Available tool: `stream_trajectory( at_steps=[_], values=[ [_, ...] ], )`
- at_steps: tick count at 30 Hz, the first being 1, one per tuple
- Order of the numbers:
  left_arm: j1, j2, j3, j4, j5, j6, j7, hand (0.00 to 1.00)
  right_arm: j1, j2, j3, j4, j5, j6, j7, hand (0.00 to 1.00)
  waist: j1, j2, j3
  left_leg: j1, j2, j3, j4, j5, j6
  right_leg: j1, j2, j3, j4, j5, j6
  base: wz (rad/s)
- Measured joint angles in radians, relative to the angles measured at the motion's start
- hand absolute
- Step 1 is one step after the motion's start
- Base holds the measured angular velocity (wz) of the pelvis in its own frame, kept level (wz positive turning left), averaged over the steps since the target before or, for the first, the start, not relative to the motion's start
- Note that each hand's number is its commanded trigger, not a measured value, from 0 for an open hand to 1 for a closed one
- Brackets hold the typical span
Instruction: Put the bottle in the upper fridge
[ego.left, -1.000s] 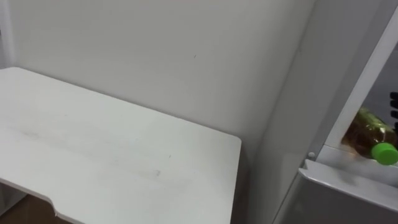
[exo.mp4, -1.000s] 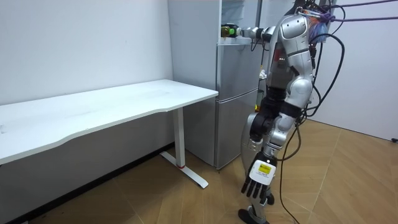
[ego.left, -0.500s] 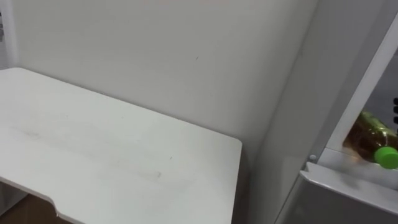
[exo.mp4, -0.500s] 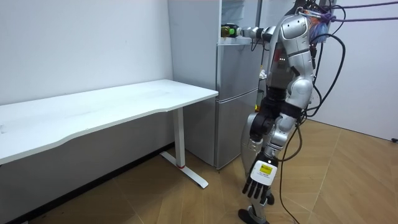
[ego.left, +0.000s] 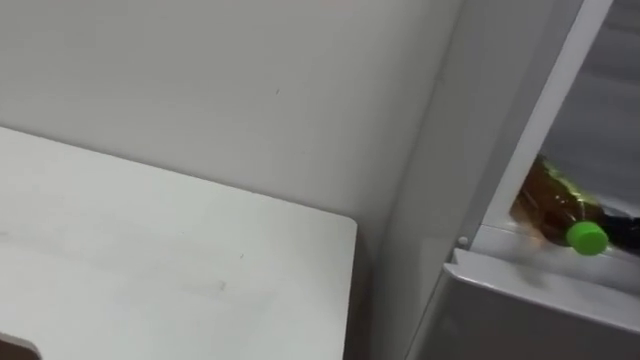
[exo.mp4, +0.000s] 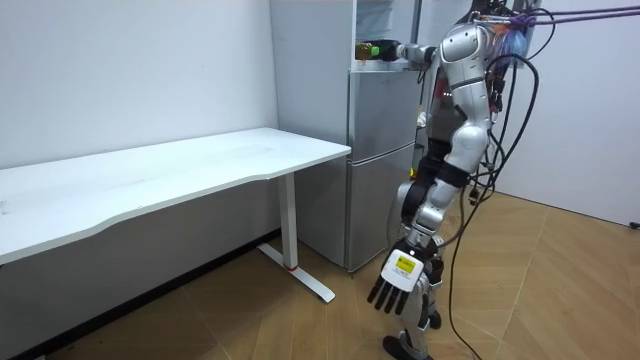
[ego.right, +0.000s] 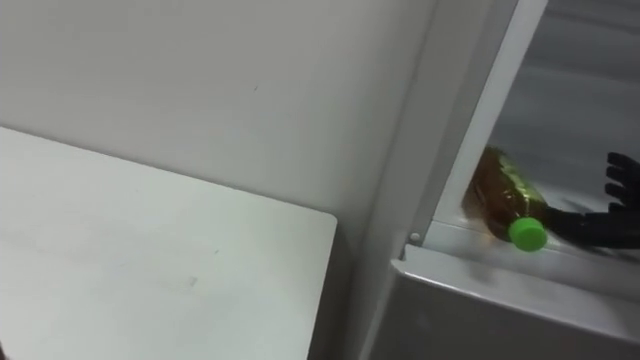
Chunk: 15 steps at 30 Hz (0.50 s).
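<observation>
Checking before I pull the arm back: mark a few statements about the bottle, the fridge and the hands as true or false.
1. The bottle lies on its side in the upper part of the fridge. True.
2. Its cap is red. False: it is green.
3. The left hand grips the fridge door. False: it hangs low at the robot's side, fingers straight.
4. The right hand is close beside the cap. True.

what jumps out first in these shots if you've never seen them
The amber bottle with its bright green cap lies on its side just inside the open upper part of the fridge, the right hand with dark fingers beside the cap. In the room view the robot stands at the fridge next to a long white table, its left hand hanging open.
</observation>
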<state>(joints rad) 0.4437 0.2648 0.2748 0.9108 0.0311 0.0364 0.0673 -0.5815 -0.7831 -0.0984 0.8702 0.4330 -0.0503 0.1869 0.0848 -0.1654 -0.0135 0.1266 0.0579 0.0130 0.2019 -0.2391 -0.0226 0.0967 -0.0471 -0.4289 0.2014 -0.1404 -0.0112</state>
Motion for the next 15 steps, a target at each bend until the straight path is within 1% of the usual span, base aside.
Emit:
stream_trajectory(
  at_steps=[6, 9, 10, 12, 15],
  values=[
    [0.001, 0.000, 0.000, -0.010, 0.000, -0.002, 0.010, 0.00, 0.018, 0.000, -0.011, -0.005, 0.027, 0.001, 0.007, 0.00, -0.015, -0.002, -0.0026, 0.005, 0.000, 0.025, -0.002, -0.001, 0.001, -0.009, 0.000, 0.024, 0.005, 0.001, -0.001, -0.12],
    [0.001, -0.001, 0.001, -0.010, -0.001, -0.008, 0.011, 0.00, 0.048, 0.000, -0.015, -0.043, 0.058, 0.005, 0.008, 0.00, -0.020, 0.000, -0.0040, 0.009, 0.003, 0.039, -0.004, -0.001, 0.001, -0.014, 0.005, 0.045, 0.006, 0.002, -0.003, -0.13],
    [0.001, -0.003, 0.002, -0.010, -0.001, -0.009, 0.013, 0.00, 0.060, 0.000, -0.020, -0.060, 0.067, 0.008, 0.008, 0.00, -0.022, 0.000, -0.0047, 0.009, 0.003, 0.040, -0.004, -0.001, 0.001, -0.015, 0.005, 0.045, 0.007, 0.002, -0.003, -0.11],
    [-0.001, -0.011, 0.010, -0.010, -0.001, -0.022, 0.019, 0.00, 0.095, 0.000, -0.048, -0.108, 0.081, 0.009, 0.003, 0.00, -0.026, 0.004, -0.0064, 0.008, 0.003, 0.045, -0.008, -0.001, 0.001, -0.026, 0.005, 0.050, 0.013, 0.002, -0.003, -0.11],
    [-0.001, -0.012, 0.025, -0.011, -0.009, -0.039, 0.019, 0.00, 0.133, 0.000, -0.085, -0.169, 0.121, 0.009, -0.035, 0.00, -0.027, 0.007, -0.0074, 0.011, 0.003, 0.055, -0.012, -0.001, 0.001, -0.032, 0.004, 0.059, 0.019, 0.002, -0.003, -0.12]
  ],
)
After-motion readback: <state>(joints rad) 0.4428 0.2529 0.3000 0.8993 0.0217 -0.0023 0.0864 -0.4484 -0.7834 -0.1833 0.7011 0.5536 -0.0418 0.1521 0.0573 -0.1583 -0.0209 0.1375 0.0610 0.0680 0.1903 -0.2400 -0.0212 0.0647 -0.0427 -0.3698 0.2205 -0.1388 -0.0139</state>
